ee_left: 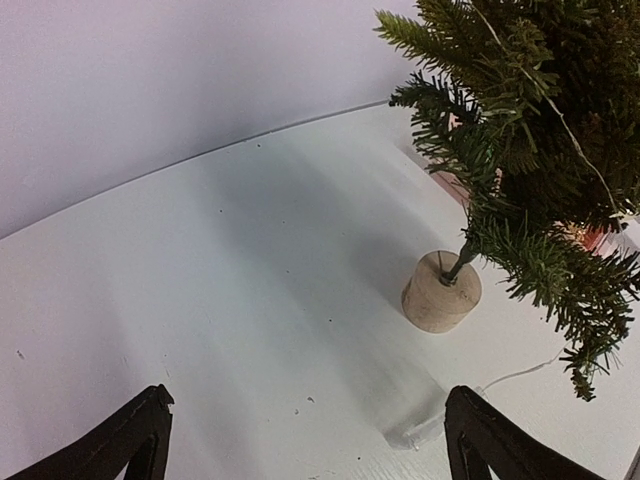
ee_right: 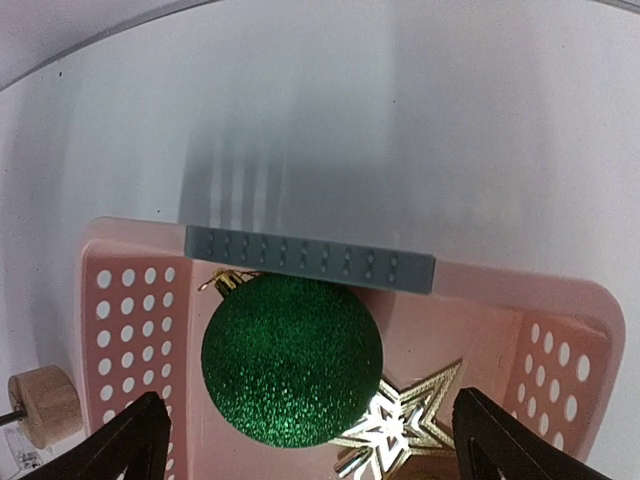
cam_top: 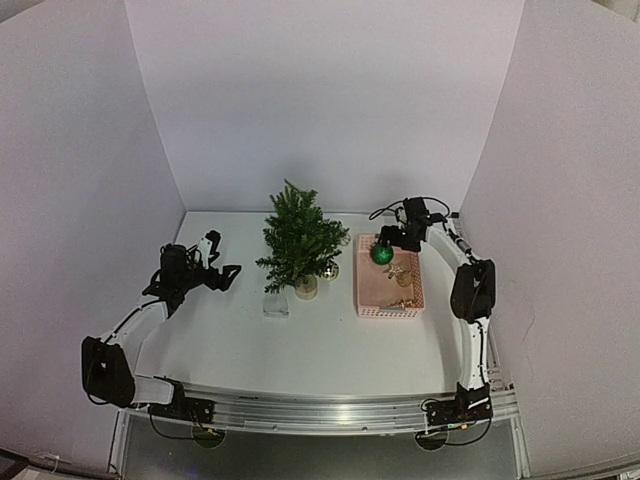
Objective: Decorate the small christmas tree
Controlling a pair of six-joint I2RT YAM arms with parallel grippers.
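Note:
The small christmas tree (cam_top: pixel 300 240) stands mid-table on its pale round base (ee_left: pixel 441 292), with its green branches (ee_left: pixel 520 130) at the upper right of the left wrist view. My left gripper (cam_top: pixel 224 272) (ee_left: pixel 307 390) hovers open to the left of the tree, over bare table. My right gripper (cam_top: pixel 386 242) (ee_right: pixel 310 393) is open above the far end of the pink basket (cam_top: pixel 370 298). A green glitter ball (ee_right: pixel 290 360) (cam_top: pixel 381 254) lies in the basket between the spread fingers. A gold star (ee_right: pixel 405 425) lies beside it.
A small clear box (ee_left: pixel 415 435) (cam_top: pixel 276 305) with a thin white wire lies in front of the tree base. A gold ball (cam_top: pixel 330 270) sits right of the tree. A grey strip (ee_right: pixel 310 258) runs along the basket's far rim (ee_right: pixel 520 285). White walls enclose the table.

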